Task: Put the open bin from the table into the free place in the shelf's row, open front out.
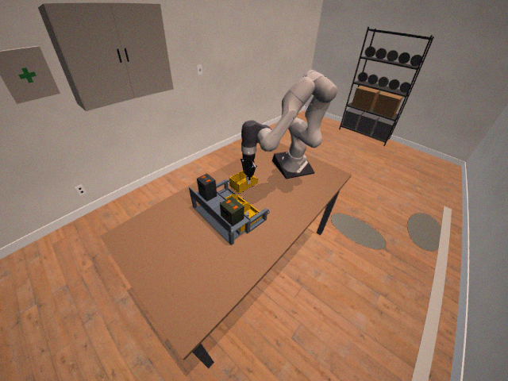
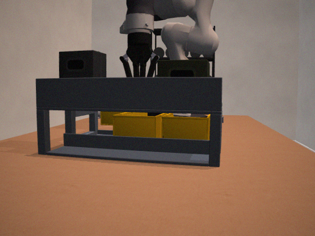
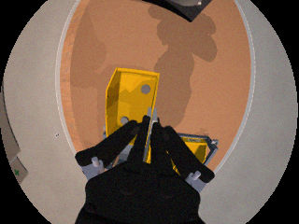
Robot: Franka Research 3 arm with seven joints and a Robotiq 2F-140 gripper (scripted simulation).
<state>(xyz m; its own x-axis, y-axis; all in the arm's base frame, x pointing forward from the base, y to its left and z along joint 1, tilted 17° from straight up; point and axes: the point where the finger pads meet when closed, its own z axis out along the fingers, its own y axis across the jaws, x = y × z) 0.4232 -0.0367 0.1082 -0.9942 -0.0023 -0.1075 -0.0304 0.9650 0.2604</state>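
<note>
My gripper (image 1: 248,179) (image 3: 150,113) is shut on the thin side wall of a yellow open bin (image 1: 237,183) (image 3: 132,95) (image 2: 108,118). In the wrist view that wall is on the bin's right. The bin looks roughly level and seems raised a little above the table. Two grey round parts lie in it. The grey shelf (image 1: 214,205) (image 2: 127,94) carries two yellow bins, the middle one (image 2: 134,126) and the end one (image 2: 185,127), side by side. The free place is at the row's left end in the exterior view. My fingertips are hidden there behind the shelf's board.
A black box (image 1: 206,187) (image 2: 76,64) and a dark green box (image 1: 232,211) (image 2: 183,67) stand on the shelf's upper board. Shelf posts (image 2: 43,132) (image 2: 214,139) stand at both ends. The held bin is close to the shelf's front, on the robot's side.
</note>
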